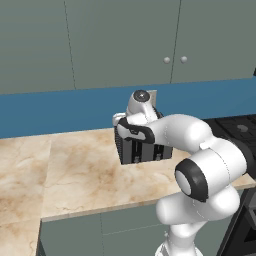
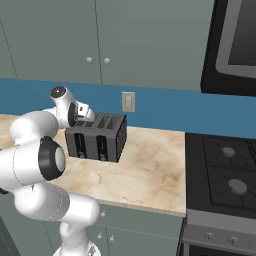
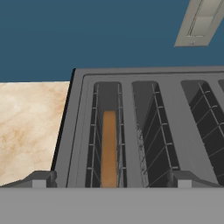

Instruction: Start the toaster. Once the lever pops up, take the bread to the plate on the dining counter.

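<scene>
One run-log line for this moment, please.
gripper: open, above toaster | bread: in leftmost slot | lever: unseen

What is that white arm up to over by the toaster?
The white robot arm is reaching over a dark grey toaster on the marble worktop, in front of the blue backsplash. Its gripper hangs just above the toaster's top with jaws wide open, holding nothing. A brown slice of bread sits down inside the slot at one end of the toaster, between the fingertips in the hand view. The other slots look empty.
</scene>
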